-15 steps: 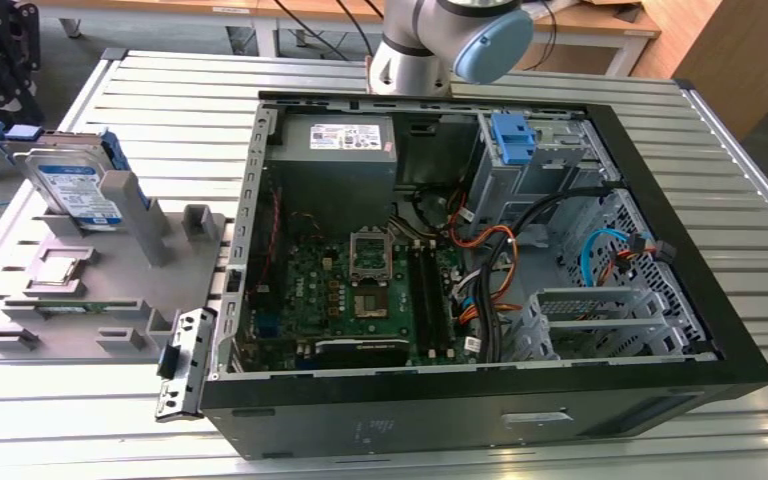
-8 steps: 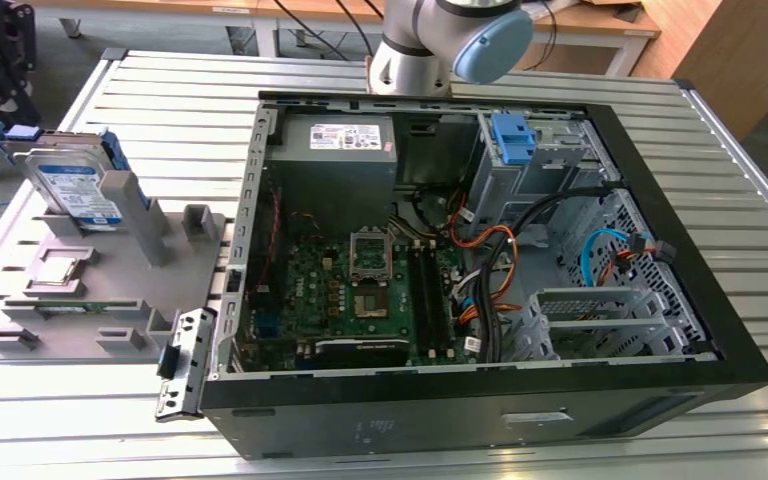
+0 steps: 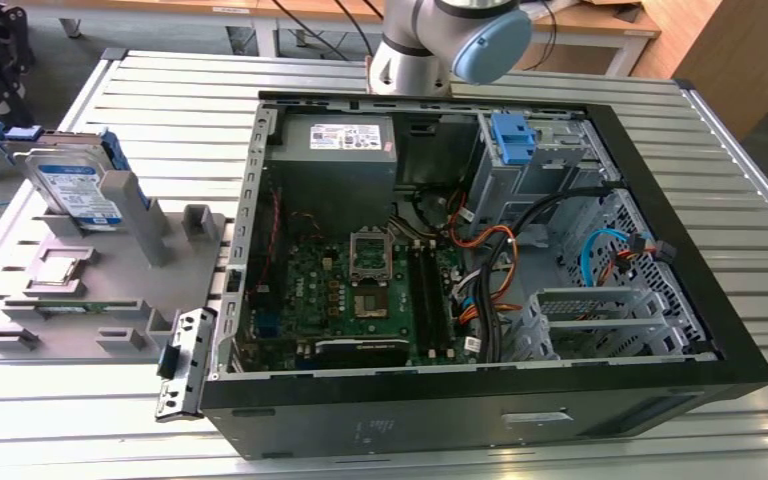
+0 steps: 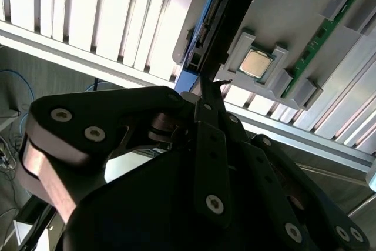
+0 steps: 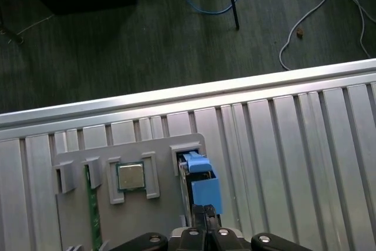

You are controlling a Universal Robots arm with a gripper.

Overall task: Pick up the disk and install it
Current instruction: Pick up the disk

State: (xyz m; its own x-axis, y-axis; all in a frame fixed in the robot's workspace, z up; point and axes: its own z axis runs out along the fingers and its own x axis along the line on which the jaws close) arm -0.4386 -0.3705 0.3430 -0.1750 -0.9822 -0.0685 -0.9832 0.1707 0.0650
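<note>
The black gripper point(image 5: 204, 211), jaws clenched empty, hovers over the silver, blue-bracketed rectangular disk point(image 3: 75, 185) upright in a grey plastic holder point(image 3: 117, 300).

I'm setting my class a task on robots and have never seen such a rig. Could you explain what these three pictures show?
The machine is a robot arm at a slatted metal table. The exterior view comes from a camera off the arm; both wrist views come from cameras riding on it, looking past its end effector. On the table lie an open computer case and a grey holder. The disk stands upright in the holder, near a small square chip. The end effector is shut and holds nothing; in the first wrist view its tip points at the disk.
</note>
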